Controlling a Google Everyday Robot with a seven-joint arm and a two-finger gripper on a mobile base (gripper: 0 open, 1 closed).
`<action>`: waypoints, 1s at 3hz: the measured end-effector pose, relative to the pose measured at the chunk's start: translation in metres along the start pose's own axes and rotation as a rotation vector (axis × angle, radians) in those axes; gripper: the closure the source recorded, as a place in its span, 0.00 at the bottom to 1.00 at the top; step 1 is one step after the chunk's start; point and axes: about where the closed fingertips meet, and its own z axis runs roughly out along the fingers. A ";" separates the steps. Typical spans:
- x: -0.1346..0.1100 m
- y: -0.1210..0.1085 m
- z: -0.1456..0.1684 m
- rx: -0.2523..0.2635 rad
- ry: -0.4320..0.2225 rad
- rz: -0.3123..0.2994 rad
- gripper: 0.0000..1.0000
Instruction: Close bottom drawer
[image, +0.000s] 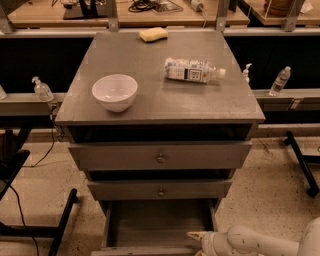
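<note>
The bottom drawer of the grey cabinet is pulled far out at the lower edge of the camera view. Its shallow grey box looks empty inside, and its front panel is mostly cut off by the frame. My gripper sits at the drawer's front right corner, at the end of a white arm that comes in from the lower right. The gripper tip lies close against the drawer's front edge.
The middle drawer and top drawer each stand slightly open. On the cabinet top are a white bowl, a lying plastic bottle and a yellow sponge. Black stand legs flank the cabinet.
</note>
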 end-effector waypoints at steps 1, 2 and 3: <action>0.003 -0.016 0.009 0.017 -0.008 0.012 0.34; 0.003 -0.020 0.010 0.020 -0.009 0.015 0.39; 0.003 -0.020 0.010 0.020 -0.009 0.015 0.39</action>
